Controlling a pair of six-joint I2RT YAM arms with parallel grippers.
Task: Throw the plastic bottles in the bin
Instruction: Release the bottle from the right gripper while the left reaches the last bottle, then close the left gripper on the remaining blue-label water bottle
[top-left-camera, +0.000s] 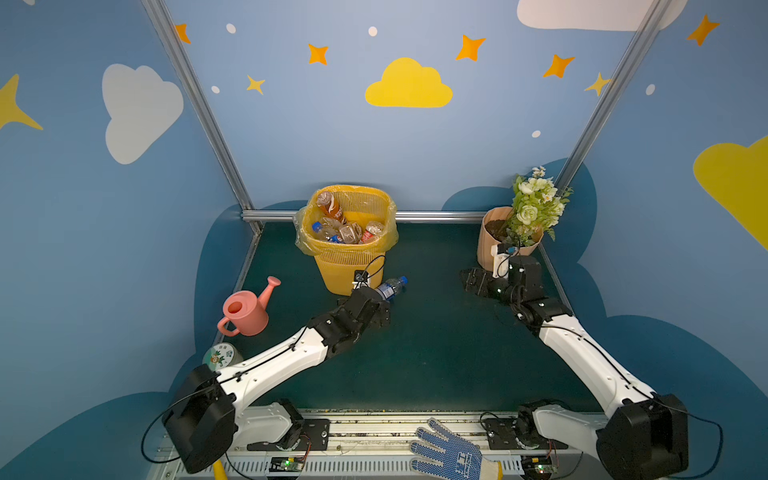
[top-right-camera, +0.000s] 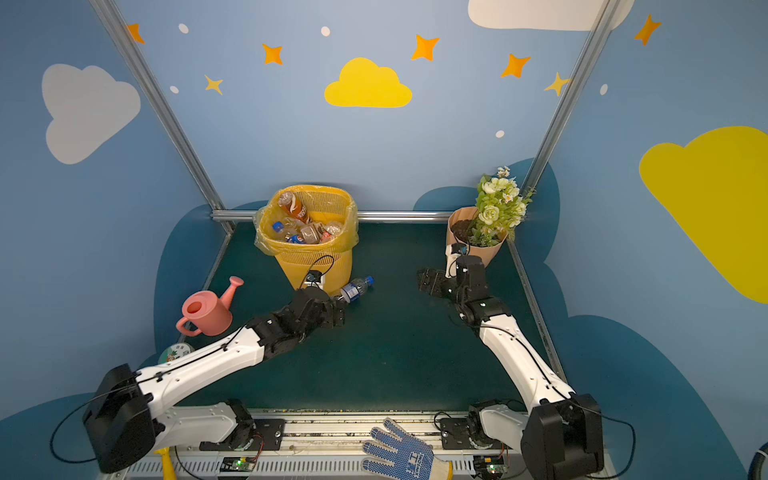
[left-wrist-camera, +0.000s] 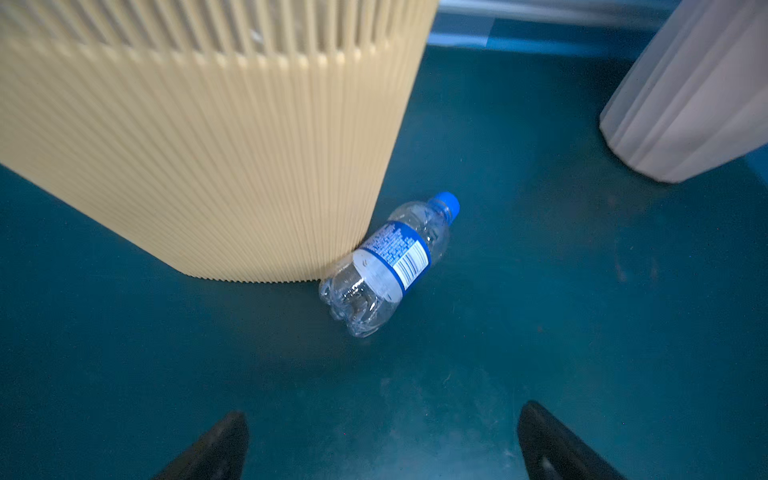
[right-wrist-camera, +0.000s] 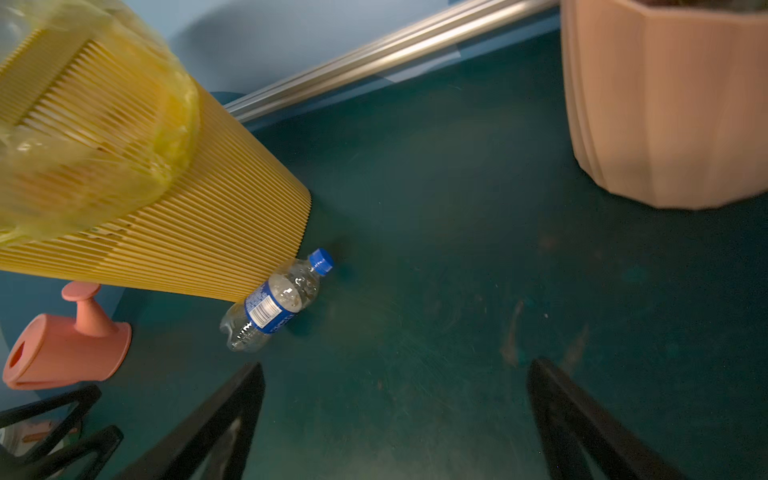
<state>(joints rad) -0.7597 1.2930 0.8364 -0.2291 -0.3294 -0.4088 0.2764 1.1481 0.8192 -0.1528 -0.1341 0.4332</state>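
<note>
Before you: a clear blue-capped bottle (left-wrist-camera: 386, 266) lies on its side against the foot of the yellow mesh bin (top-left-camera: 332, 270); more bottles (top-left-camera: 351, 232) fill it.

Staged robot data-collection booth, not a real room: aluminium frame posts (top-left-camera: 199, 104) hold blue wall panels (top-left-camera: 311, 137) printed with clouds and stars. Arms bolt to a metal rail (top-left-camera: 374, 428) with bare circuit boards (top-left-camera: 286, 463) and a work glove (top-left-camera: 449, 451), well behind the fingers (left-wrist-camera: 220, 440). Garden props on a green mat (top-left-camera: 436, 353): yellow bin (left-wrist-camera: 208, 145) just ahead of the left gripper (left-wrist-camera: 383, 409) fingers, peach flower pot (right-wrist-camera: 665, 104) ahead of the right gripper (right-wrist-camera: 397, 363) fingers (right-wrist-camera: 582, 415), pink watering can (top-left-camera: 245, 309) near.
</note>
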